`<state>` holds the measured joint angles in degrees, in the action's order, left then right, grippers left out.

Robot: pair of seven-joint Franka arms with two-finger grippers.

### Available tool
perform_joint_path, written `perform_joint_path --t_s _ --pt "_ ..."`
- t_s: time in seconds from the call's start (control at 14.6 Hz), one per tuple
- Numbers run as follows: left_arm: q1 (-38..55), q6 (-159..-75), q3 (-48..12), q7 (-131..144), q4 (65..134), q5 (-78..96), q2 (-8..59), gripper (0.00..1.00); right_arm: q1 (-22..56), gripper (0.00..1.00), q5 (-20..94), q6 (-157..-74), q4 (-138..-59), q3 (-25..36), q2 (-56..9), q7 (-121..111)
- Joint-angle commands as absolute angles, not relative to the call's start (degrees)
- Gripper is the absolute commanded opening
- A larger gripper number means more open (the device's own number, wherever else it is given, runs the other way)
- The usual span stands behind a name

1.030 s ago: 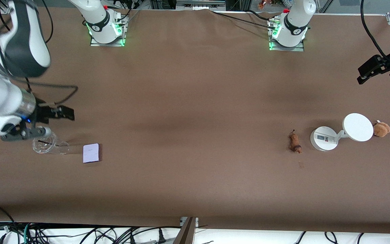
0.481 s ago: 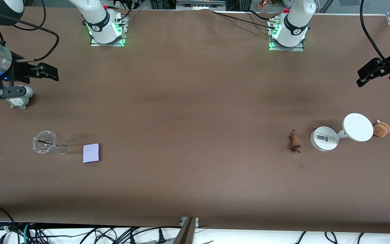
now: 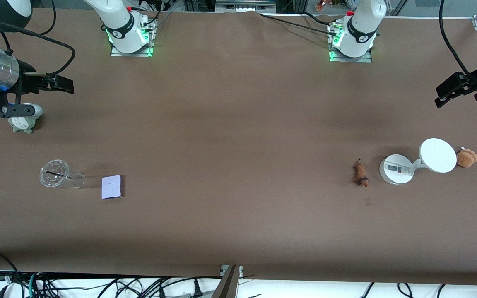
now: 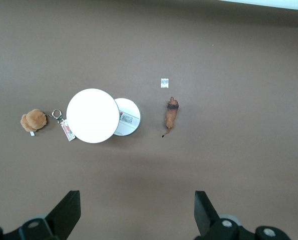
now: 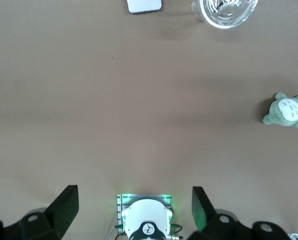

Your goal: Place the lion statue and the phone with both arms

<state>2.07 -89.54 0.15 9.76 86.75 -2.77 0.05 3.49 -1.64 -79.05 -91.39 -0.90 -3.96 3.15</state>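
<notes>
The lion statue (image 3: pixel 361 174), a small reddish-brown figurine, lies on the table beside a white stand; it also shows in the left wrist view (image 4: pixel 171 116). The phone (image 3: pixel 111 187), a flat pale lavender rectangle, lies beside a clear cup; its edge shows in the right wrist view (image 5: pixel 144 5). My right gripper (image 3: pixel 62 85) is open and empty, up over the table at the right arm's end (image 5: pixel 133 200). My left gripper (image 3: pixel 449 89) is open and empty, up over bare table at the left arm's end (image 4: pixel 137 205).
A clear cup (image 3: pixel 55 174) stands upright by the phone. A grey-green plush (image 3: pixel 23 123) sits under the right wrist. A white stand (image 3: pixel 396 169) with a disc (image 3: pixel 437 155) and a tan plush (image 3: pixel 466 158) sit beside the lion statue.
My right arm has risen from over the clear cup and swung toward its base, which uncovers the grey-green plush. My left gripper has barely moved. The lion statue and the phone have not moved.
</notes>
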Motion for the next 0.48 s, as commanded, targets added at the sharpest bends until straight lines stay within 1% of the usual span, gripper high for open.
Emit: perform_joint_path --t_s 0.0,0.14,0.41 --pt "2.37 -89.12 0.26 9.14 85.34 -2.46 0.88 1.00 2.90 1.00 -2.37 -84.36 -100.27 -0.88 3.50 3.78" --pt "2.37 -89.03 0.26 9.14 85.43 -2.46 0.88 1.00 2.46 1.00 -2.29 -87.09 -100.63 -0.88 4.30 2.82" --pt "2.37 -89.03 0.26 9.14 85.43 -2.46 0.88 1.00 2.63 1.00 -2.37 -87.36 -100.46 -0.70 5.36 2.81"
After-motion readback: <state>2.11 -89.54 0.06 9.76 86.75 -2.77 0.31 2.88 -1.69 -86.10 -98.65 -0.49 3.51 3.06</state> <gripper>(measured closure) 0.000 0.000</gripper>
